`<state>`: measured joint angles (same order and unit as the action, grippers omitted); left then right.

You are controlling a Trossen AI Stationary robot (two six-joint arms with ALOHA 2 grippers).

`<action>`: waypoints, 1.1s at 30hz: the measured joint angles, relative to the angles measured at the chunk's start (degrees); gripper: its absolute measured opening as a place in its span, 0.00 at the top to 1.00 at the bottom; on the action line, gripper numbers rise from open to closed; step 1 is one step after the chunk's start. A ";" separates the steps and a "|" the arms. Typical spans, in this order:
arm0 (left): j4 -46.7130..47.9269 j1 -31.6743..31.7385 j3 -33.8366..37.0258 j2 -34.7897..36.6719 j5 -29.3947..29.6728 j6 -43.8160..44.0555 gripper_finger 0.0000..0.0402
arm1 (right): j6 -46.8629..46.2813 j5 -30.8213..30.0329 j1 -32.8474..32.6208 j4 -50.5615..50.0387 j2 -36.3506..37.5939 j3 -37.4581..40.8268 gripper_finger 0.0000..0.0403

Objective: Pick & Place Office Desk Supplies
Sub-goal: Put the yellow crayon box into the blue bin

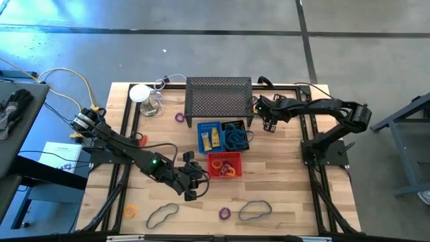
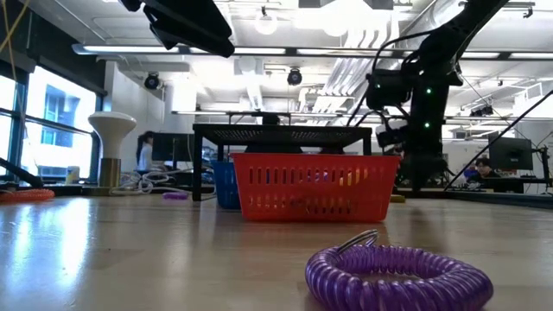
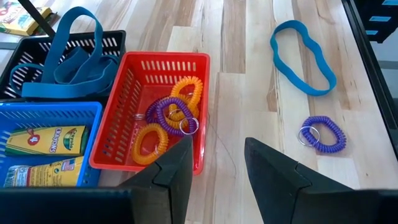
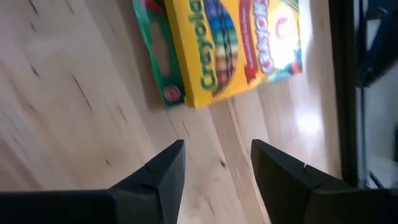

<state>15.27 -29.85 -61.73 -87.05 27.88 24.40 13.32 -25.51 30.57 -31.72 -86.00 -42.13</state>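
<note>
Yellow crayon box [image 4: 239,43], bright printed letters, green edge, flat on the table [image 4: 74,112] at 3 o'clock of the mesh rack [image 1: 219,99]. Right claw [image 4: 217,168] hovering just above, spread apart, empty. Left claw [image 3: 214,165] parted, empty, at 8 o'clock of the red bin [image 3: 134,99].

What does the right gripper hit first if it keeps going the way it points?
Likely the yellow crayon box, lying flat on the table just ahead of the open right gripper. Depth is unclear; it might meet bare wood first.
</note>
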 joint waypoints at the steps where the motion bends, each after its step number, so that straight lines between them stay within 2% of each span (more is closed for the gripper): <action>1: 0.00 0.00 0.00 0.00 0.00 0.00 0.65 | -0.02 0.78 0.02 0.68 0.00 0.00 0.58; 8: 0.00 0.00 0.00 0.00 0.00 0.02 0.65 | 0.24 4.72 0.02 3.78 -0.01 -0.02 0.56; 17: 0.03 -0.02 0.00 0.00 0.01 0.02 0.65 | 0.03 5.02 -1.19 6.00 -2.80 -0.07 0.41; 24: 0.02 -0.02 0.00 0.00 0.00 0.02 0.65 | 1.96 3.96 -1.75 9.45 -6.53 -0.35 0.34; 27: 0.02 -0.02 0.00 0.00 0.00 0.02 0.65 | 2.48 3.48 -1.75 10.02 -6.60 -0.28 0.33; 33: 0.00 0.02 0.00 0.00 0.00 0.00 0.65 | 5.48 -1.14 -1.19 14.97 -6.95 -0.02 0.33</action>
<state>15.27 -29.82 -61.73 -87.05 27.88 24.40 18.80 -26.66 29.38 -16.75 -92.95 -42.15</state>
